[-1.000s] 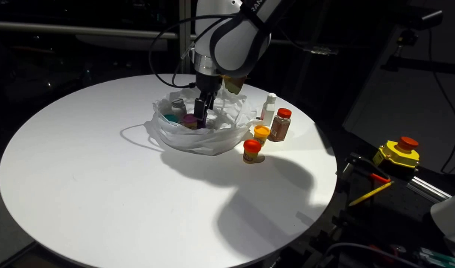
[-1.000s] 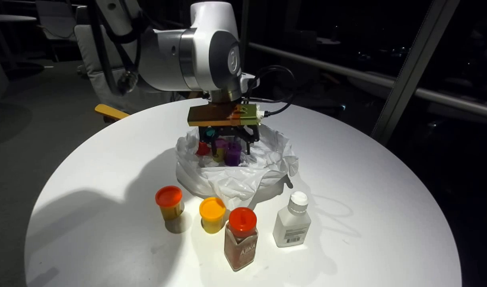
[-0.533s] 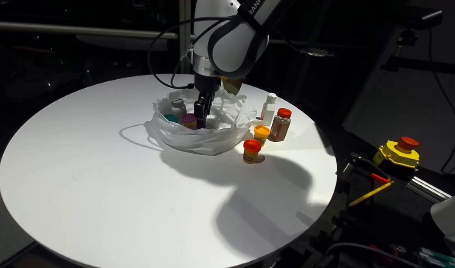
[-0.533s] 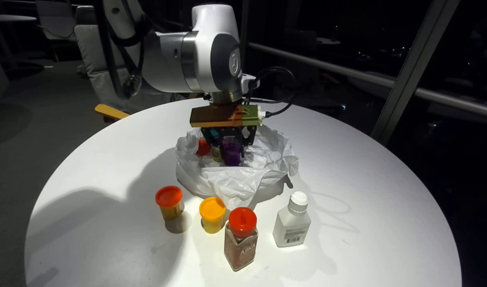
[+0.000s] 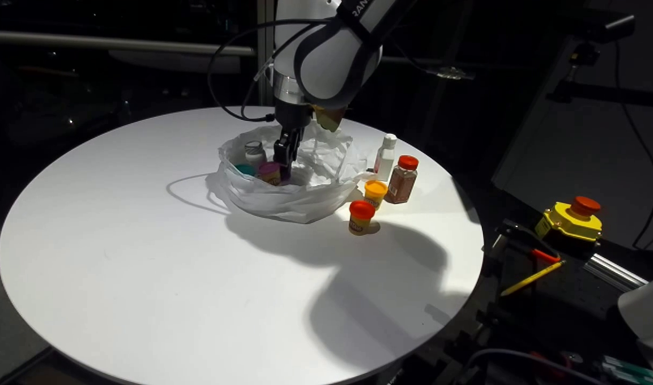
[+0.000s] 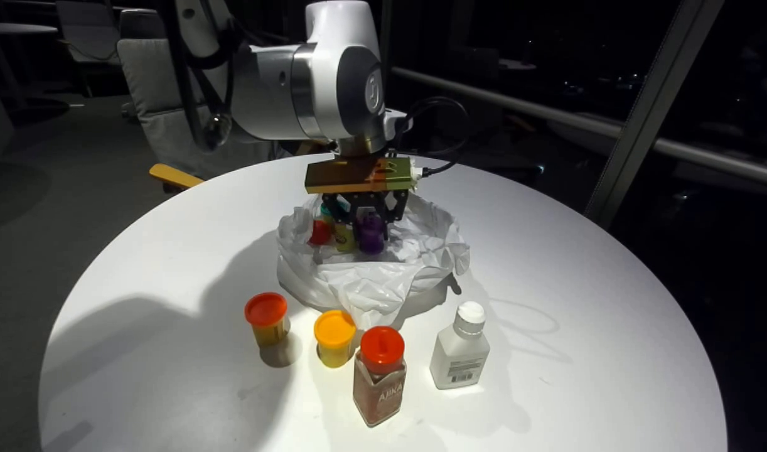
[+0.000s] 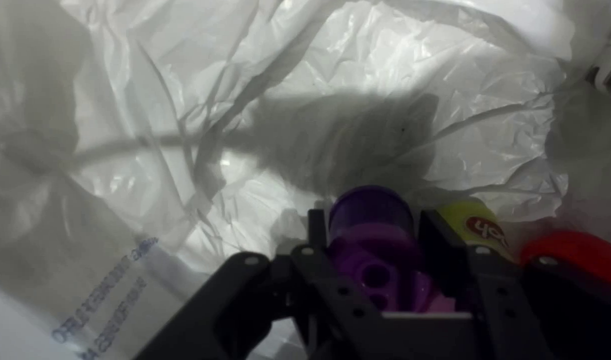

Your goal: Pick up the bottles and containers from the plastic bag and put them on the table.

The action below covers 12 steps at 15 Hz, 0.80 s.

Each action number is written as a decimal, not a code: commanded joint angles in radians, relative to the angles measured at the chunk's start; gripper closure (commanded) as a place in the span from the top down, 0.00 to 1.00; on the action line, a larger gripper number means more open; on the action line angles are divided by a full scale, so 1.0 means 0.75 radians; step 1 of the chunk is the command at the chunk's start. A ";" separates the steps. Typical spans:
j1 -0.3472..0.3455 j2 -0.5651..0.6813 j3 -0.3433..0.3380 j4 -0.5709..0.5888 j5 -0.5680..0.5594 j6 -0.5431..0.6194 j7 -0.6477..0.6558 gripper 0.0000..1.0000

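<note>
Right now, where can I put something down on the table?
In an exterior view, the round white table is bare left of the wrinkled white plastic bag and, partly shadowed, between it and the near edge. It's crowded right of the bag: red-lidded yellow tub, orange-lidded yellow tub, red-capped brown jar, white plastic bottle.

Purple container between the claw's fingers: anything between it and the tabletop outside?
Yes: the crumpled wall of the plastic bag stands all around the purple container; the claw probably has to lift it over that before reaching the table.
</note>
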 commanded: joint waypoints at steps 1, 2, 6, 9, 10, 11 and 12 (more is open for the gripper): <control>0.025 -0.103 -0.016 -0.049 0.021 -0.048 0.033 0.25; 0.031 -0.142 -0.020 -0.076 0.024 -0.060 0.054 0.25; 0.069 -0.323 -0.061 -0.233 0.011 -0.112 0.199 0.25; 0.098 -0.492 -0.067 -0.426 -0.006 -0.091 0.298 0.25; 0.116 -0.544 -0.069 -0.493 -0.025 -0.072 0.330 0.25; 0.133 -0.596 -0.066 -0.559 -0.043 -0.065 0.358 0.25; 0.154 -0.643 -0.061 -0.622 -0.066 -0.059 0.388 0.25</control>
